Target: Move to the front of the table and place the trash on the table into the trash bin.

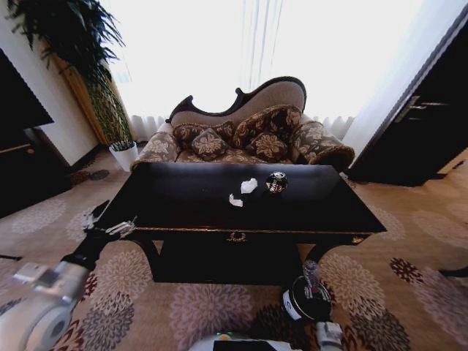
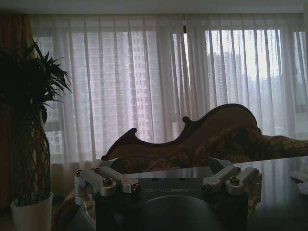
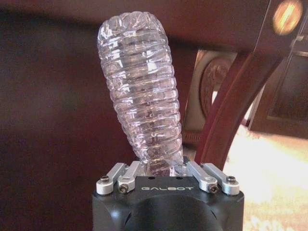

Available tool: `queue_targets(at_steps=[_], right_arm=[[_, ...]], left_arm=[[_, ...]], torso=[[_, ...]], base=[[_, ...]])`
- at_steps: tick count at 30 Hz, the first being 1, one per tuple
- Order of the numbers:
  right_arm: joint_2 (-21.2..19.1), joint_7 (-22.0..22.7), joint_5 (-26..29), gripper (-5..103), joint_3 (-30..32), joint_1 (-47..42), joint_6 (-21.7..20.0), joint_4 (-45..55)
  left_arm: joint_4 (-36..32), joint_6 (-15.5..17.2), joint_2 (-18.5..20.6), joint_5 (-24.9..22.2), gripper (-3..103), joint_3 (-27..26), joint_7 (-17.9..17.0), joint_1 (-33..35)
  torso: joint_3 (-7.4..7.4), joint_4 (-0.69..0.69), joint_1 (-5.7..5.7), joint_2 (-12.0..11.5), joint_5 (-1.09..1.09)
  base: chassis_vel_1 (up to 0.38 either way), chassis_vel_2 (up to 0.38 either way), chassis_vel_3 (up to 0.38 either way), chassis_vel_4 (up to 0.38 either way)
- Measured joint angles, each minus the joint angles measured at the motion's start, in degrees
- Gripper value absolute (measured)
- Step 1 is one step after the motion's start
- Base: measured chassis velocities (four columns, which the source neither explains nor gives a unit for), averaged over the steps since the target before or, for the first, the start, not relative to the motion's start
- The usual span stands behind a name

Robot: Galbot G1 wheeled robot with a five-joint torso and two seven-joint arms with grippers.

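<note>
The black table (image 1: 190, 197) stands right in front of me. On its top lie two white paper wads (image 1: 248, 185) (image 1: 235, 200) and a small dark round piece (image 1: 276, 181). A clear ribbed plastic bottle (image 3: 142, 86) is held at its narrow end by my right gripper (image 3: 159, 168), which is shut on it. In the head view the bottle (image 1: 311, 273) hangs low, just above the black trash bin (image 1: 295, 307) on the floor by the table's front right leg. My left gripper (image 1: 110, 223) is open and holds nothing, beside the table's front left corner.
A patterned sofa (image 1: 248, 131) sits behind the table, with a potted plant (image 1: 121, 150) at the back left. A dark door (image 1: 424, 131) stands on the right and dark furniture (image 1: 22, 146) on the left. The table's curved leg (image 3: 231, 106) is close to the bottle.
</note>
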Motion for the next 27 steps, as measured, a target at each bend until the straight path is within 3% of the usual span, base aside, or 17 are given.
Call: queue_targets(at_steps=[11, 14, 18, 27], right_arm=[[-2.10, -0.91, -0.34, 28, -3.07, 9.24, 1.19, -16.92], [-3.02, -1.36, 2.35, 28, -4.60, 12.23, 0.48, -21.66], [-3.22, -1.50, 5.41, 28, -5.83, 14.68, -1.41, -23.72], [-2.84, -1.31, 5.41, 28, -5.07, 19.92, -2.98, -27.94]], left_arm=[[0.41, -1.76, -3.93, -0.73, 100, -1.59, 0.22, 3.31], [0.40, -2.25, -4.04, -1.39, 100, -2.45, 0.22, 4.27], [-0.01, -2.30, -4.28, -2.03, 100, -3.14, 0.23, 4.62], [-0.26, -2.42, -4.03, -1.39, 100, -2.60, 0.22, 4.35]], torso=[[0.00, 0.00, 0.00, 0.00, 0.01], [0.00, 0.01, 0.00, 0.00, -0.01], [0.00, -0.02, 0.00, 0.00, 0.02], [0.01, 0.01, 0.00, -0.01, 0.01]], base=[[0.000, 0.000, 0.000, 0.000], [0.000, 0.000, 0.000, 0.000], [0.000, 0.000, 0.000, 0.000], [0.000, 0.000, 0.000, 0.000]])
